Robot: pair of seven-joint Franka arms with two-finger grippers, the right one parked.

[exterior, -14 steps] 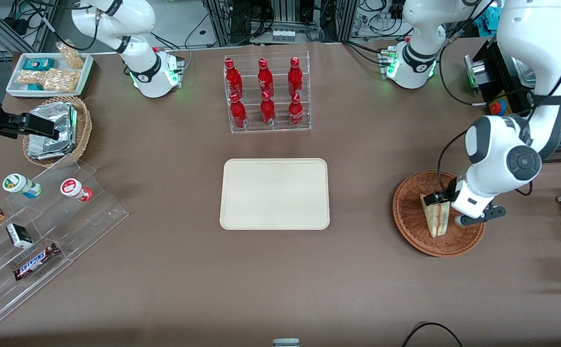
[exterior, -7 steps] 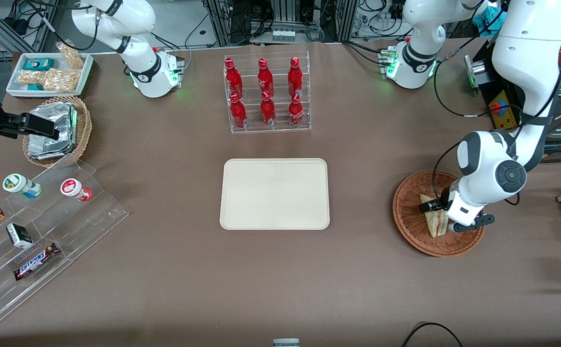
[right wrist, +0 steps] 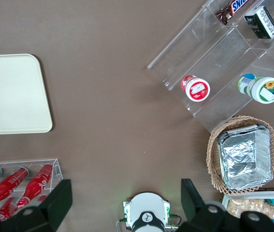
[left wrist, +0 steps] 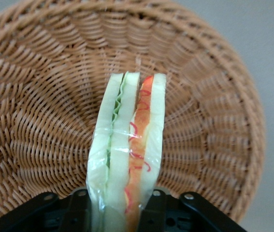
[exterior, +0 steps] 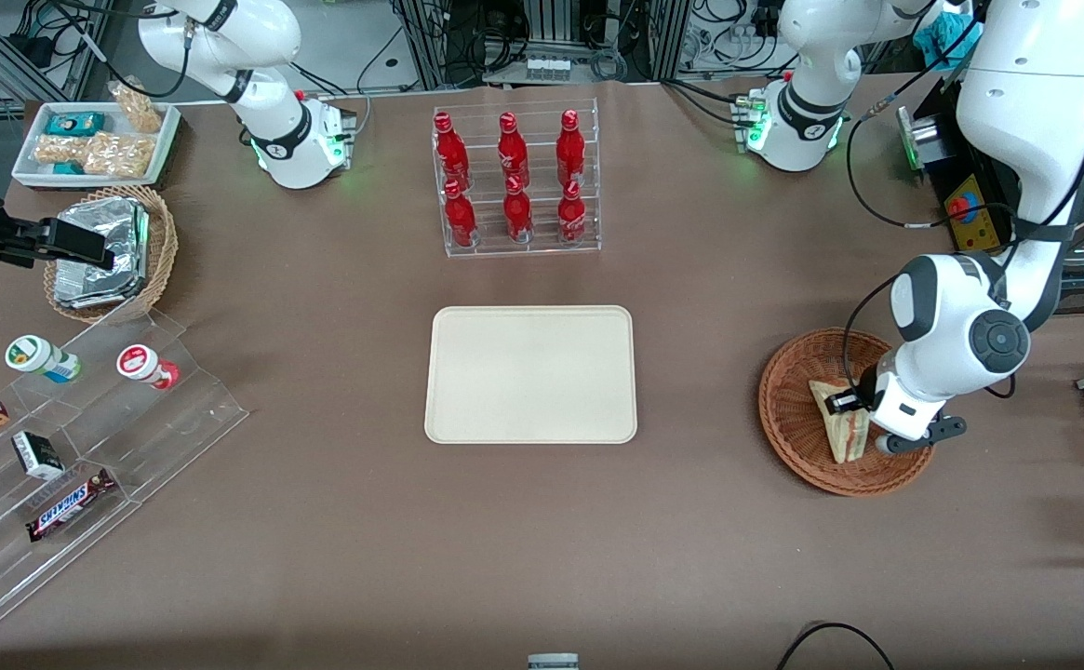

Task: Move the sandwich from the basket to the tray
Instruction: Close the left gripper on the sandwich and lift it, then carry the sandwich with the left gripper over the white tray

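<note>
The sandwich [exterior: 839,424], a pale wedge in clear wrap with green and red filling, stands on edge in the reddish-brown wicker basket [exterior: 788,437] toward the working arm's end of the table. My left gripper [exterior: 847,402] is low inside the basket, shut on the sandwich. The wrist view shows the sandwich [left wrist: 127,140] pinched between the black fingers [left wrist: 156,205] of the gripper [left wrist: 118,200], with the basket [left wrist: 40,121] weave beneath it. The cream tray [exterior: 530,374] lies bare at mid-table and also shows as the tray [right wrist: 11,94] in the right wrist view.
A clear rack of red bottles [exterior: 515,181] stands farther from the front camera than the tray. Toward the parked arm's end are a tan basket with foil packets [exterior: 113,251], a white snack tray [exterior: 95,140] and an acrylic stepped shelf [exterior: 86,437].
The left wrist has dropped lower into the basket and shifted slightly sideways. The sandwich has tilted a little between the fingers.
</note>
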